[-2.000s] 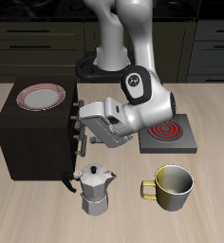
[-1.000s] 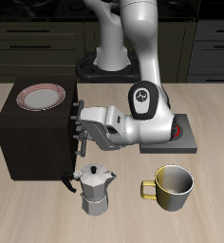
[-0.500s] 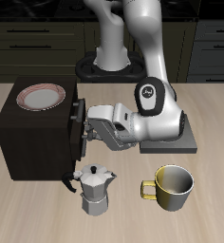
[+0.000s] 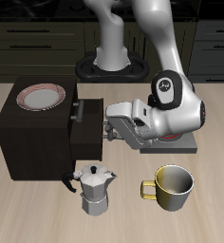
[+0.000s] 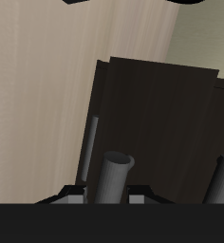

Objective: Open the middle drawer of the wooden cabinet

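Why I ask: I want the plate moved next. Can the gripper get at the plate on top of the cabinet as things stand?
Probably yes. The plate lies bare on the wooden cabinet, nothing above it. The gripper, though, is at the pulled-out middle drawer and must let go first.

Dark wooden cabinet (image 4: pixel 33 138), mid drawer (image 4: pixel 87 136) pulled out

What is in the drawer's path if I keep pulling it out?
Nothing visible. The middle drawer already juts out of the cabinet, with the end effector at its front. The moka pot stands nearer the table's front edge, beside the path, and the stove lies beyond the arm.
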